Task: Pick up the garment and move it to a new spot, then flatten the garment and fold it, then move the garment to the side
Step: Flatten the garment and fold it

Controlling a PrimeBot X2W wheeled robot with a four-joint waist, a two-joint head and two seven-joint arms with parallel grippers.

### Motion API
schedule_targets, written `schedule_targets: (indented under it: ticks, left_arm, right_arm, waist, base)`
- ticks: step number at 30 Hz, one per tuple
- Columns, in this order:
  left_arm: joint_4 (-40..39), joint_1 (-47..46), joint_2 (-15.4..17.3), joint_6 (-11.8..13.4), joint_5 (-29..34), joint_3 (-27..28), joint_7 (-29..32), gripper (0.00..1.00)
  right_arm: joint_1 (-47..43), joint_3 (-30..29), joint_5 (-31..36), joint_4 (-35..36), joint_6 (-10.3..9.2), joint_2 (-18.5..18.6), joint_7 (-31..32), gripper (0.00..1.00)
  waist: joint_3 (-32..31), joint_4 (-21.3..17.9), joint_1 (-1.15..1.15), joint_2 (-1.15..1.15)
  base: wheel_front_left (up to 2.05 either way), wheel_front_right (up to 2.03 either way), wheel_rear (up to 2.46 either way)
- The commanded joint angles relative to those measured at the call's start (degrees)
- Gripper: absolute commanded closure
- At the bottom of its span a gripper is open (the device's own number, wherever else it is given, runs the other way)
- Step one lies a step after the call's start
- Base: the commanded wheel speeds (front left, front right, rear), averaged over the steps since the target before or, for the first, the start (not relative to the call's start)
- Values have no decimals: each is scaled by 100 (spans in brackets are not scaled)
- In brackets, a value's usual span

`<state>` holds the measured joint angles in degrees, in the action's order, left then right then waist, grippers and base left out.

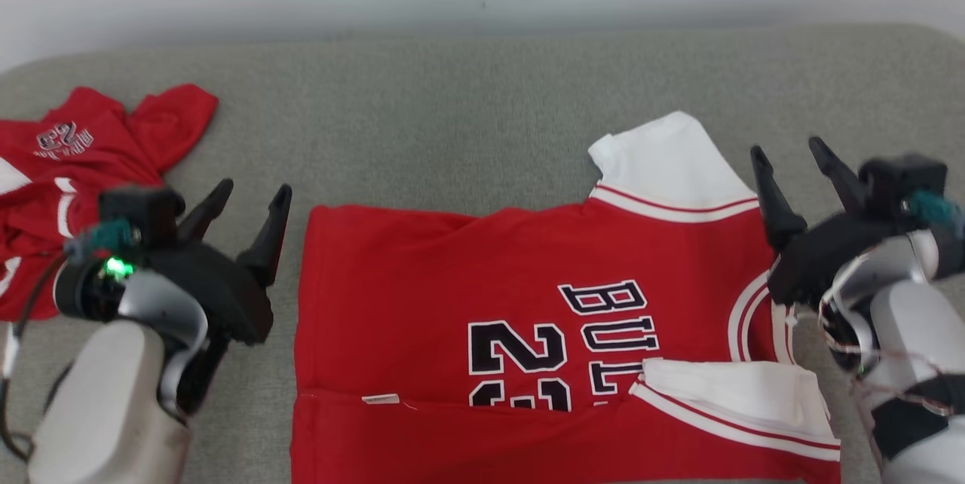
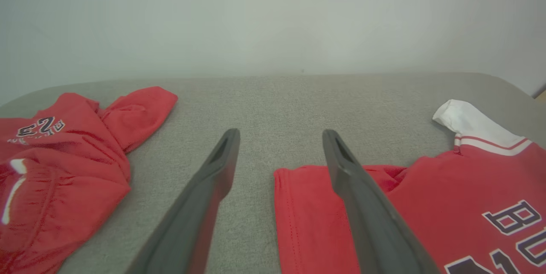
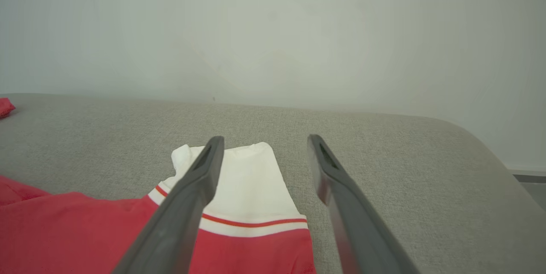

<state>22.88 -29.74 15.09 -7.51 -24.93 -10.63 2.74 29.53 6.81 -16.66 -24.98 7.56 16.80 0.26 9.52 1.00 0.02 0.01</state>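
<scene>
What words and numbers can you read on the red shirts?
"BUL" on the red jersey, rest hidden under its folded sleeve.
"2" beside it, next digit cut off by the fold.
"23" on the crumpled red garment, small word beside it blurred.
White tag: too small.

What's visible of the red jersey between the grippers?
The red jersey, seemingly soft knit, has white sleeves edged in red stripes and black-and-white "BUL" lettering and numerals. It lies flat on the grey cushion, its near edge folded over the print, showing a small white tag. The near sleeve lies folded onto the body; the far sleeve sticks out. Nothing grips it.
</scene>
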Motion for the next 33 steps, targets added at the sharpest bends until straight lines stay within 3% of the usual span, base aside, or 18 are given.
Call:
schedule_targets:
  ticks: [1,8,17,33]
  left_arm:
    - [92,-266,137,13,-208,-133,240,0]
    - [417,-1127,511,11,-1003,-899,1378,0]
    - [576,-1740,697,11,-1698,-1673,2754,0]
    - [873,-2423,509,10,-2023,-2308,2780,0]
  right_arm:
    - [300,104,-67,-206,-16,48,126,0]
    - [1457,616,-318,-1194,-16,231,556,0]
    - [2544,1381,-808,-2056,-16,415,1053,0]
    - [4112,2305,-1278,-3437,-16,660,2308,0]
  waist:
    - [468,-79,-2,-1]
    - [799,-84,-2,-1]
    - [1035,26,-2,-1]
    - [1571,499,-2,-1]
  base:
    - [0,0,0]
    - [0,0,0]
    - [0,0,0]
    - [0,0,0]
